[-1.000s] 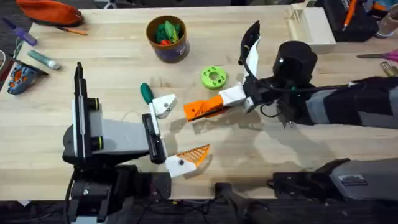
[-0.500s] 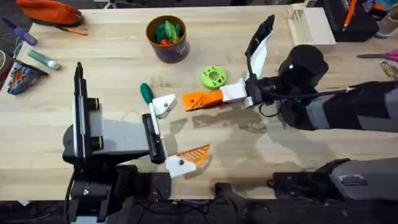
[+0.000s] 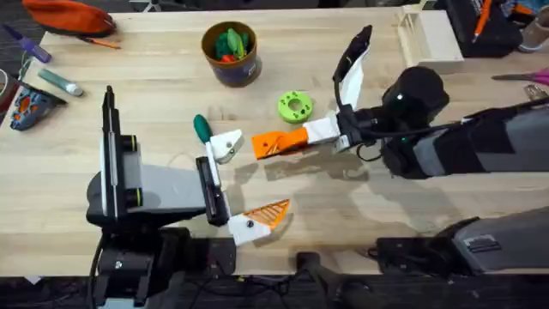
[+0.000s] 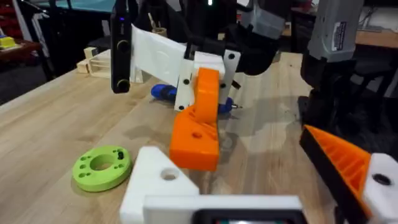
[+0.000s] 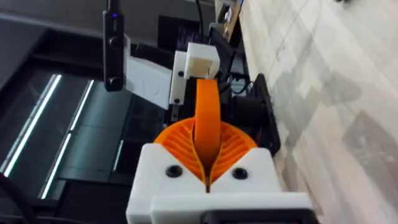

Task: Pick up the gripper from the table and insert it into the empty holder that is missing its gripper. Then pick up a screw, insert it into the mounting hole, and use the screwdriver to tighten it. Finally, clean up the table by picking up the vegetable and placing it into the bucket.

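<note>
Here we see the pale wooden table [image 3: 154, 86] with the left arm [image 3: 146, 189] at its near edge and the right arm [image 3: 480, 146] reaching in from the right side towards the middle. The left gripper [image 3: 244, 180] stands spread wide: one finger carries an orange ribbed wedge, the other is the bare white angular plastic holder [image 3: 225, 146]. The right gripper [image 5: 207, 168] has its two ribbed pads pressed onto the small smooth orange plastic gripper [image 3: 276, 143], held above the table. In the overhead view that piece's long axis runs across the table, its free end pointing left at the holder and ending just beside it; we cannot tell whether they touch. Farther back stands the round tan-rimmed, dark blue bucket [image 3: 232, 51] with green and red items inside. A flat lime-green ring-shaped disc [image 3: 295, 106] lies between the bucket and the right gripper. In the left wrist view, the bright blue screwdriver [image 4: 161, 92] lies on the table behind the held piece. The dark green glossy vegetable [image 3: 202, 129] lies just beside the holder. The small dark mounting hole [image 4: 168, 175] faces up, uncovered.
</note>
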{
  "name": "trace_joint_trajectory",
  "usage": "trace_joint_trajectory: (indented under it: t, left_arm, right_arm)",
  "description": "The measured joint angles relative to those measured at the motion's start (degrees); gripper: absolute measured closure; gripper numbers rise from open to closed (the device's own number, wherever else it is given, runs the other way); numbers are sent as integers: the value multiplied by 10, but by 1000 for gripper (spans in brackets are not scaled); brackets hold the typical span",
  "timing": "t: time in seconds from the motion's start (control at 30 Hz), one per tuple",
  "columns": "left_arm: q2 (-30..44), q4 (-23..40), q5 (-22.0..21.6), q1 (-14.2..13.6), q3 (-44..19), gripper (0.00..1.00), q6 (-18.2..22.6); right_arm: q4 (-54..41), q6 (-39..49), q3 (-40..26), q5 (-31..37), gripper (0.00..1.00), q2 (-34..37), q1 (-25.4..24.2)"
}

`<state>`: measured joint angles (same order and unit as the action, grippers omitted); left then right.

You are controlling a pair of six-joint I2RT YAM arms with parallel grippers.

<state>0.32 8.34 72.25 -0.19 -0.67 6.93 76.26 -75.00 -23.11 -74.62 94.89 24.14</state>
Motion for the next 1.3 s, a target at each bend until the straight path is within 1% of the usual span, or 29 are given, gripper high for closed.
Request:
trace_joint_trajectory:
  t: [0.3,0.6,0.93,1.2,1.3]
  left_arm:
    - [0,0,0,0,0,15,0]
    - [0,0,0,0,0,15,0]
    - [0,0,0,0,0,17,0]
    - [0,0,0,0,0,15,0]
    - [0,0,0,0,0,15,0]
  right_arm:
    - [0,-32,0,-17,992,0,21]
    - [-8,-58,-3,-16,992,0,24]
    - [-9,-61,-30,-4,992,0,41]
    - [-10,-62,-32,6,993,0,49]
    - [-29,-62,-32,10,993,0,50]
